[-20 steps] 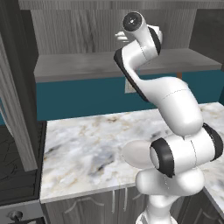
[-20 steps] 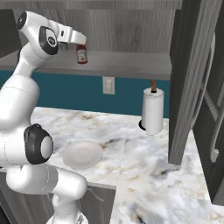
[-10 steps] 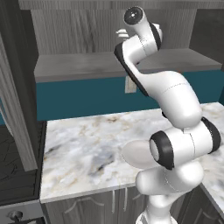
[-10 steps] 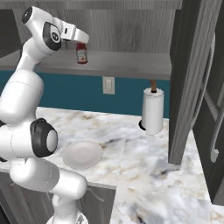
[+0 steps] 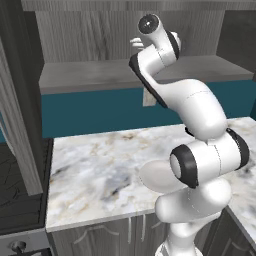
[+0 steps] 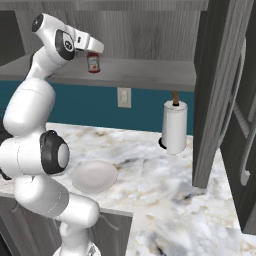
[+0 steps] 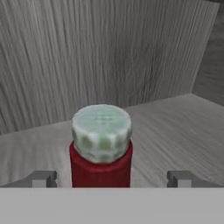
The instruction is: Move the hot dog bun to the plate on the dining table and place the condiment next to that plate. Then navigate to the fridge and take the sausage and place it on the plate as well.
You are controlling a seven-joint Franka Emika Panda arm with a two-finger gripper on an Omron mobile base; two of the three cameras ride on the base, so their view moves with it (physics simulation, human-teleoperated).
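Note:
The condiment, a slim red bottle with a pale cap, stands upright on a grey wooden shelf above the counter. My gripper is right above its cap and open. In the hand view the condiment sits centred between the two spread fingertips, with clear gaps on both sides. From the left base view the gripper is mostly hidden behind the arm's upper links. The hot dog bun, the grey-tan plate and the dining table are out of view.
A plain white plate lies on the marble counter beside the arm's base. A paper towel roll stands at the back. A tall grey unit with handles rises on the right. A dark stove adjoins the counter's left.
The arm's upper links have swung a little, and the gripper has come slightly down and forward over the bottle's cap. The bottle has stayed where it was.

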